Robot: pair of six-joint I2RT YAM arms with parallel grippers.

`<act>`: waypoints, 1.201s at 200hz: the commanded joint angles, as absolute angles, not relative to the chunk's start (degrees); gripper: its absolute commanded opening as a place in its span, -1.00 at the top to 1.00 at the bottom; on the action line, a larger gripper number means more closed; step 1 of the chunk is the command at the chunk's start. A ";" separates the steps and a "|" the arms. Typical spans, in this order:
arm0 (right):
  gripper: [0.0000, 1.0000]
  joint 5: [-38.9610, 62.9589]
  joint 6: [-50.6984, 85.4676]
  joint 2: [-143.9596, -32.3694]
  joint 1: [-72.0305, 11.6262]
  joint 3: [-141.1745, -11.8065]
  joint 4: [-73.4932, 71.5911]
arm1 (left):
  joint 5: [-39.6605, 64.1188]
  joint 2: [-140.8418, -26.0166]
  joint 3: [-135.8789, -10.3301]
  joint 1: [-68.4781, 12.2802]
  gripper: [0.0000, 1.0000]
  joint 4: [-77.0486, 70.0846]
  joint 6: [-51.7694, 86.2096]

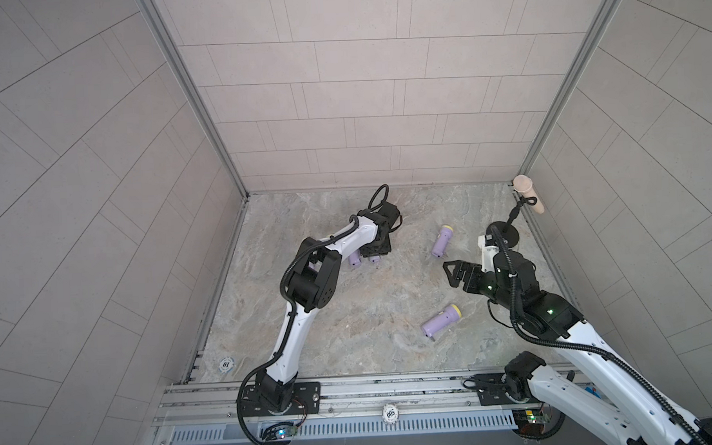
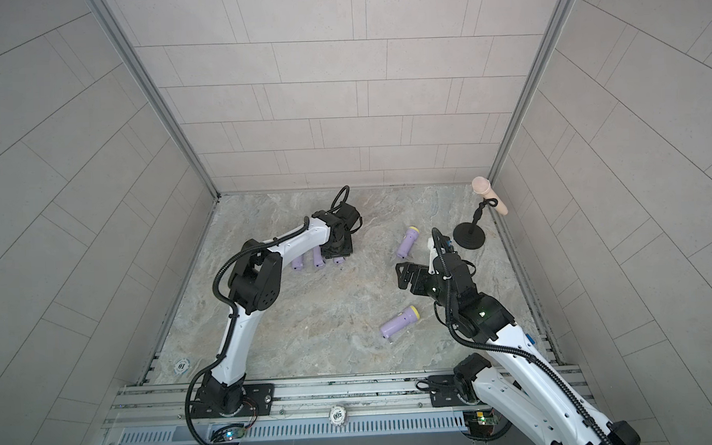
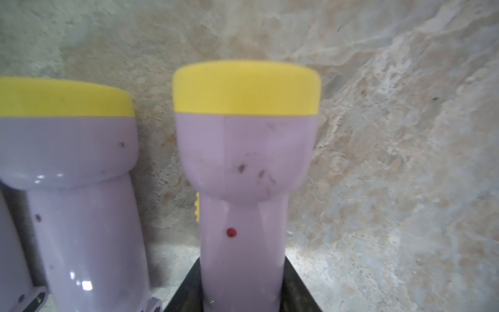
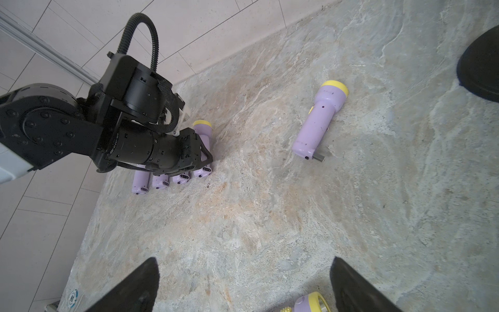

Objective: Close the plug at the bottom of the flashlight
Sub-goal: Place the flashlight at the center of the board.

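Note:
Several lilac flashlights with yellow heads lie in a row at the back left. My left gripper (image 1: pixel 373 253) (image 3: pixel 241 283) is shut on the handle of the end flashlight (image 3: pixel 243 162) (image 4: pixel 202 129), low on the table beside its neighbour (image 3: pixel 75 189). The held flashlight's plug end is hidden in the left wrist view. Two more flashlights lie loose: one (image 1: pixel 441 241) (image 4: pixel 321 118) with its metal plug (image 4: pixel 318 157) sticking out, and one (image 1: pixel 441 321) (image 2: pixel 398 320) nearer the front. My right gripper (image 1: pixel 449 271) (image 4: pixel 243 283) hangs open between the two, holding nothing.
A black round stand base (image 1: pixel 505 232) with a beige microphone (image 1: pixel 528 193) sits in the back right corner. A poker chip (image 1: pixel 226 363) lies at the front left, another (image 1: pixel 389 413) on the front rail. Tiled walls enclose three sides.

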State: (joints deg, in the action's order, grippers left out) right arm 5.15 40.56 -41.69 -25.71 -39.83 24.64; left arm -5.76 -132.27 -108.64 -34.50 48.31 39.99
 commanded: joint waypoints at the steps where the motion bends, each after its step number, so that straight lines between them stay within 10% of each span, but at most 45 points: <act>1: -0.99 5.04 40.78 -41.42 -25.84 -39.33 24.02 | -7.49 -133.51 -110.36 -34.29 1.00 50.33 39.67; 138: -0.99 5.01 40.96 -41.18 -25.80 -38.85 24.08 | -6.78 -135.62 -113.01 -34.41 0.76 52.91 38.99; 240: -0.99 5.09 41.36 -40.74 -25.84 -38.67 24.49 | -6.24 -134.88 -113.05 -34.46 0.18 53.14 38.33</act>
State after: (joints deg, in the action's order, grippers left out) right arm 5.17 40.95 -41.63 -25.71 -38.92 24.56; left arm -5.43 -134.50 -112.12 -34.50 50.63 38.87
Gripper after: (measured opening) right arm 0.996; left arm 0.407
